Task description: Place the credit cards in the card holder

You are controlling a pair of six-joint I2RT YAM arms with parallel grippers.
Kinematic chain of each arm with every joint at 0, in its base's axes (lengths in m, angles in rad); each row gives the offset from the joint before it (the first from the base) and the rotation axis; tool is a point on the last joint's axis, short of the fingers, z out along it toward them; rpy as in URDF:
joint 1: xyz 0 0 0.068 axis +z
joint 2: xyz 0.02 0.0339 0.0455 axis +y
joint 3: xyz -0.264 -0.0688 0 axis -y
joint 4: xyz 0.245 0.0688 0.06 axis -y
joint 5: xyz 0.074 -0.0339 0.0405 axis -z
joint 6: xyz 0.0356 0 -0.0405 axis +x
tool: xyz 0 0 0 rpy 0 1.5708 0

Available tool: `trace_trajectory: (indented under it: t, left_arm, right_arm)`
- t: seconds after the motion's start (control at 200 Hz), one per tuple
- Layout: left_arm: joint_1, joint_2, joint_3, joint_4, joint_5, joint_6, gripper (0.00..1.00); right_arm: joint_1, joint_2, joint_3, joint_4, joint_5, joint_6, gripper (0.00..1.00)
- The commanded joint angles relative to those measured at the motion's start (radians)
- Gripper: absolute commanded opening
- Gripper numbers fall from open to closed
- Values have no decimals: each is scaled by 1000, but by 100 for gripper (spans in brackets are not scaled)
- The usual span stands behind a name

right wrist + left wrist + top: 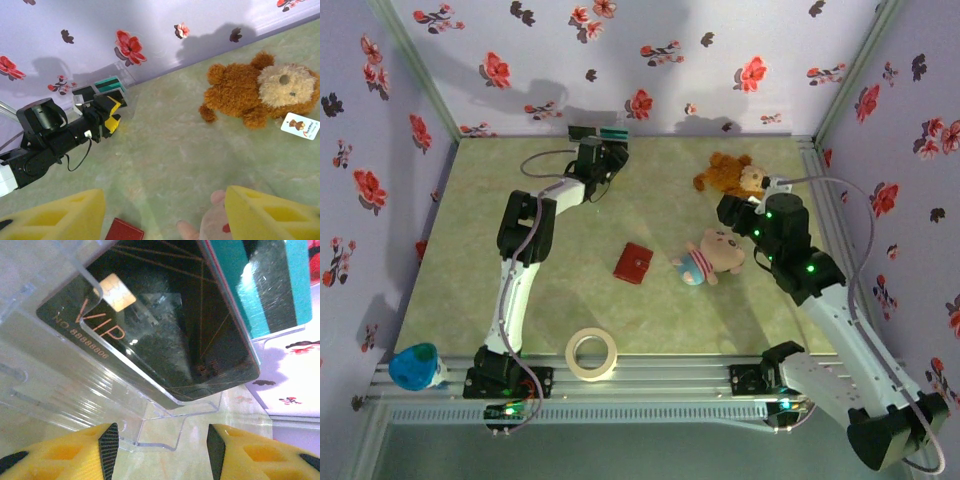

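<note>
Left pincer (161,442) open, empty, just short of black card (160,330); I'd push toward 12 o'clock, straddle its edge, pinch squarely.

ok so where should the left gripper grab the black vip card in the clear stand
By its free upper edge, a finger on each face, coming down from above along the slot. The black card sits with its lower edge behind the lip of the clear stand, and the teal card stands close behind, so a low or sideways approach looks blocked. The left gripper is open.
</note>
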Motion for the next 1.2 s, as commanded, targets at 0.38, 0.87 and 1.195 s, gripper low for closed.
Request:
trace_trajectory:
  t: [0.38, 0.87, 1.195]
  left_arm:
    - [-29, 59, 133, -76, -17, -62, 49]
    - [-39, 101, 220, -276, -3, -137, 49]
    - [-55, 135, 278, -347, 108, -132, 50]
  right_arm:
    - [-4, 30, -10, 69, -8, -13, 65]
    - [-4, 39, -10, 63, -16, -30, 65]
    - [-4, 40, -18, 75, -25, -17, 65]
